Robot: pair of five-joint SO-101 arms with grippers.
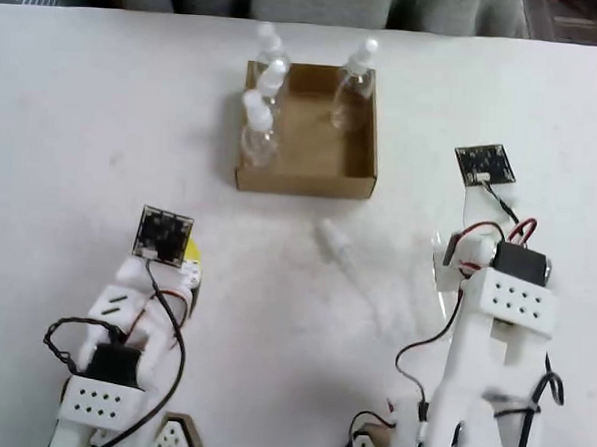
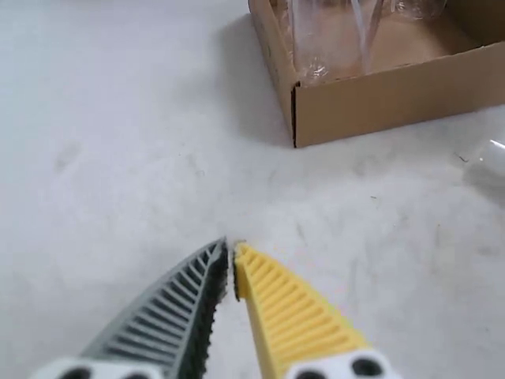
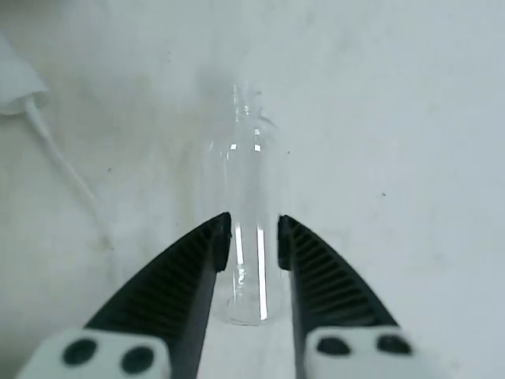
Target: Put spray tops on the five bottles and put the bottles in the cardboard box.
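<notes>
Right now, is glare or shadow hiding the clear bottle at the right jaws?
Right wrist view: the bottle in the right gripper shows mainly as two bright glints, its outline faint against the white table. High view: it nearly vanishes against the table. Left wrist view: the cardboard box casts a soft shadow.

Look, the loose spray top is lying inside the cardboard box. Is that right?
Not quite. The loose spray top is lying on the table, outside the cardboard box, as the high view shows.
</notes>
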